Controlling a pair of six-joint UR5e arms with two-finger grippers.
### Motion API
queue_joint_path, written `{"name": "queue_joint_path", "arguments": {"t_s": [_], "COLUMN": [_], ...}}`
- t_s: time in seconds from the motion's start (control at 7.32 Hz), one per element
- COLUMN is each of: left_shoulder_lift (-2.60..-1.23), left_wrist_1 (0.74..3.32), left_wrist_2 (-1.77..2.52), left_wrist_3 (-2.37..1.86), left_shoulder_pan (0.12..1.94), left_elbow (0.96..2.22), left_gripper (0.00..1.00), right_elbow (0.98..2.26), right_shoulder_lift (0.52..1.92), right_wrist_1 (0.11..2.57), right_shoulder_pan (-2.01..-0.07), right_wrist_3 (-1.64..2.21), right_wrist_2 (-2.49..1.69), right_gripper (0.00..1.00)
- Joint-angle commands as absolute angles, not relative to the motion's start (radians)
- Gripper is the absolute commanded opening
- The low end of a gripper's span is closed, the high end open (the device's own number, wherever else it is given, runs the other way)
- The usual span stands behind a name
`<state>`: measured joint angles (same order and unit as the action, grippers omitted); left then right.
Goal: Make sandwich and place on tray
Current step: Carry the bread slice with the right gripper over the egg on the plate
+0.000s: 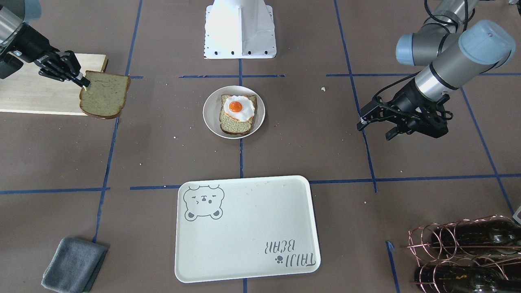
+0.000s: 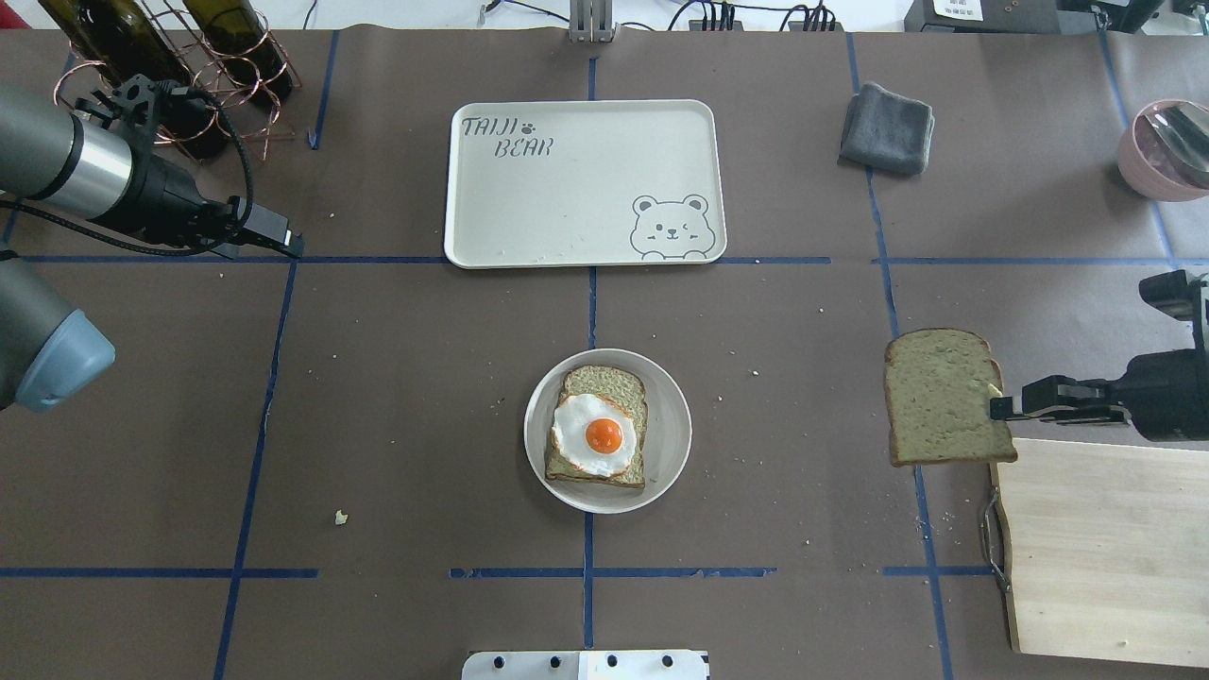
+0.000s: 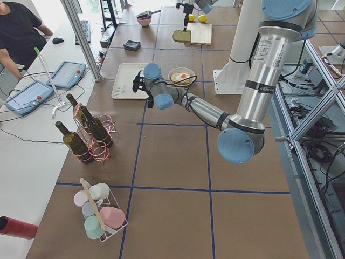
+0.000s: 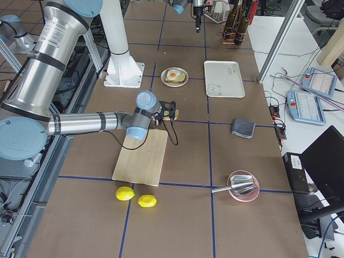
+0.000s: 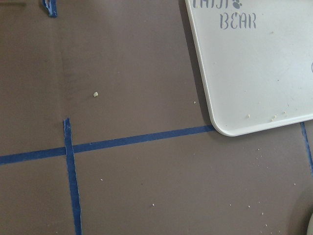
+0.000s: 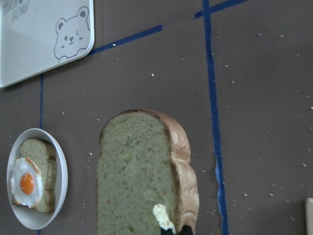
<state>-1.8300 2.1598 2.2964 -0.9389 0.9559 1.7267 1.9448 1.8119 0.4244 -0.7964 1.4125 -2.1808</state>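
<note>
My right gripper [image 2: 999, 408] is shut on the edge of a tan bread slice [image 2: 945, 397] and holds it flat in the air beside the cutting board; both also show in the front view, the gripper [image 1: 84, 83] and the slice [image 1: 105, 94]. In the right wrist view the slice [image 6: 139, 171] fills the lower middle. A second slice topped by the fried egg [image 2: 595, 435] lies on a round white plate [image 2: 672, 430] at the table's middle. The cream bear tray [image 2: 586, 184] lies empty beyond it. My left gripper [image 1: 374, 130] looks open and empty, hovering left of the tray.
A pale wooden cutting board [image 2: 1105, 548] lies under my right arm. A grey cloth [image 2: 888, 127] lies right of the tray. Wine bottles in a copper rack [image 2: 170, 66] stand at the far left. A pink bowl [image 2: 1166, 146] is at the far right. Two lemons [image 4: 137, 197] lie near the board.
</note>
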Motion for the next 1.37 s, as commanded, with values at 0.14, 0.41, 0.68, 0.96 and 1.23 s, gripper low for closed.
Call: {"name": "queue_joint_path", "arguments": {"t_s": [0.14,0.41,0.68,0.96,1.23], "left_shoulder_lift": [-1.830,-1.830,-1.829,-1.829,-1.829], "left_wrist_1": [2.160,2.160,2.160,2.160,2.160], "left_wrist_2": [2.296,2.298,2.298,2.298,2.298], "left_wrist_3": [-0.942,-0.940,-0.940,-0.942,-0.940], "left_shoulder_pan": [0.957,0.956,0.956,0.957,0.956], "left_elbow": [1.724,1.723,1.723,1.723,1.723], "left_gripper": [1.00,1.00,1.00,1.00,1.00], "right_elbow": [1.862,1.859,1.842,1.815,1.766], "right_shoulder_lift": [1.495,1.378,1.286,1.249,1.214], "right_wrist_1": [0.500,0.607,0.687,0.727,0.732], "right_shoulder_pan": [-0.608,-0.439,-0.387,-0.379,-0.377], "right_wrist_3": [1.578,1.586,1.603,1.603,1.603], "right_wrist_2": [-2.032,-1.834,-1.786,-1.779,-1.761], "right_gripper": [0.00,0.00,0.00,0.00,0.00]}}
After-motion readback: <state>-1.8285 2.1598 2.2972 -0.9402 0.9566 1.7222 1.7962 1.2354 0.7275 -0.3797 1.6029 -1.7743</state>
